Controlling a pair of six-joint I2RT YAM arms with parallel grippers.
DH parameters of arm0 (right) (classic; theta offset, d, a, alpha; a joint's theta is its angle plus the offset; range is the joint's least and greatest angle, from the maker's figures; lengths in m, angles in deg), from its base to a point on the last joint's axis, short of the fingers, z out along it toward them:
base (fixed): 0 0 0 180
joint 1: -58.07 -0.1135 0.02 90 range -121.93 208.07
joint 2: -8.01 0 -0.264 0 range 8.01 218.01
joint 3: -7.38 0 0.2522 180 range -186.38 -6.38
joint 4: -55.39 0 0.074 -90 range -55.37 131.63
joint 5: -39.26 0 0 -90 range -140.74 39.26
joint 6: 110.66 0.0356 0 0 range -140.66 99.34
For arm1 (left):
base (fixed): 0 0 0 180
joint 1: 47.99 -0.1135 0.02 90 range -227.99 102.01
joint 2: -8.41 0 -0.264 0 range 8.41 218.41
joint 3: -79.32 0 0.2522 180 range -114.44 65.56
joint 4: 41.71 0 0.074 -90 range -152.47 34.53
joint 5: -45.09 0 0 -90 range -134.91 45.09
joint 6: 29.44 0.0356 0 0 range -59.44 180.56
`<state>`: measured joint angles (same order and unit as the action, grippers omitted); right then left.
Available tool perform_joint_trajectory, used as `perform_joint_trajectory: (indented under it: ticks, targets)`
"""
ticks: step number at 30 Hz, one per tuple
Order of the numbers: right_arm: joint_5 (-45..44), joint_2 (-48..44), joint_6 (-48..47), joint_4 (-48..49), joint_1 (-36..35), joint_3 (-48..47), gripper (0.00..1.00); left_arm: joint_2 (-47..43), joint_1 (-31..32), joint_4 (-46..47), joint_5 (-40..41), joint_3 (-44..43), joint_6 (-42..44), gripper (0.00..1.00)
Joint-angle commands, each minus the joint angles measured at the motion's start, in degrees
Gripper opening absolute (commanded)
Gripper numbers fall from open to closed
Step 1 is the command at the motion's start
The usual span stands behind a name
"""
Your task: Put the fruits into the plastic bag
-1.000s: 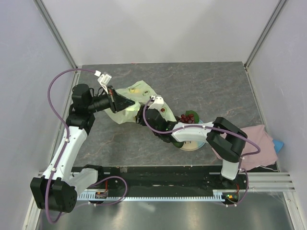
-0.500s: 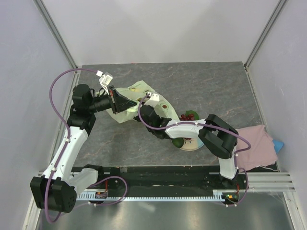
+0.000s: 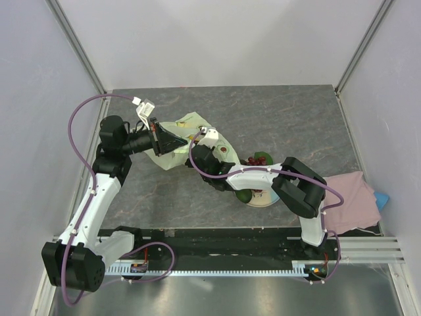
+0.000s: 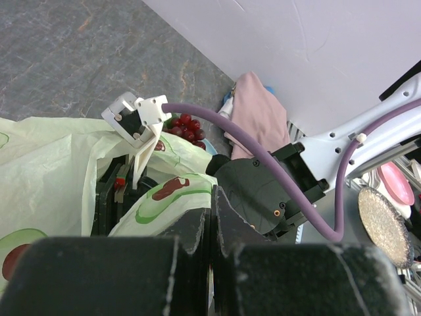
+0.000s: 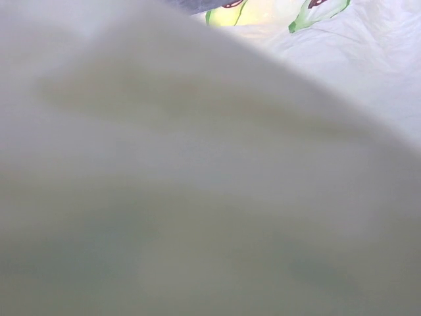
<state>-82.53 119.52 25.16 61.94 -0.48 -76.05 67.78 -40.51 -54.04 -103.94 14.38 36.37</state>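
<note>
The pale green plastic bag (image 3: 186, 125) lies at the table's left middle. My left gripper (image 3: 177, 141) is shut on the bag's edge and holds its mouth up; in the left wrist view the jaws (image 4: 214, 201) pinch the printed plastic (image 4: 52, 171). My right gripper (image 3: 197, 150) reaches into the bag's mouth, its fingers hidden by plastic. The right wrist view shows mostly blurred bag film (image 5: 296, 39). The dark red grape bunch (image 3: 258, 160) and a dark green avocado (image 3: 245, 195) lie on the plate (image 3: 270, 199). The grapes also show in the left wrist view (image 4: 187, 128).
A pink cloth (image 3: 355, 197) lies at the right front, over something blue (image 3: 383, 197), and shows in the left wrist view (image 4: 260, 112). The right arm's forearm (image 3: 256, 174) crosses over the plate. Metal frame posts and white walls bound the table.
My right arm has pushed its wrist left and farther into the bag's mouth, mostly in the first half second. My left gripper has kept its hold on the bag.
</note>
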Motion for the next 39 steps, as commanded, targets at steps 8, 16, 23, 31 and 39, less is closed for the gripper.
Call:
perform_joint_trajectory:
  ticks: [8,16,23,31,39]
  targets:
    - [1.3,-4.1,-1.7,5.4,0.0,5.1,0.77,0.0,-0.1,-5.8,9.0,-2.2,2.7,0.02]
    - [19.9,-15.7,-11.1,8.9,-1.2,15.8,0.77,0.0,-1.9,-12.6,18.0,-3.6,4.4,0.02]
    - [44.0,-25.4,-15.6,13.0,-1.4,24.4,0.76,0.1,-2.3,-12.5,18.7,-3.1,4.0,0.01]
    - [42.0,-39.6,-22.5,-5.2,-1.3,24.0,0.78,0.5,-2.4,-11.9,17.8,-2.9,3.4,0.02]
    - [33.0,-49.3,-17.8,-20.1,8.1,28.6,0.78,0.6,-2.4,-12.0,17.8,-2.8,3.4,0.02]
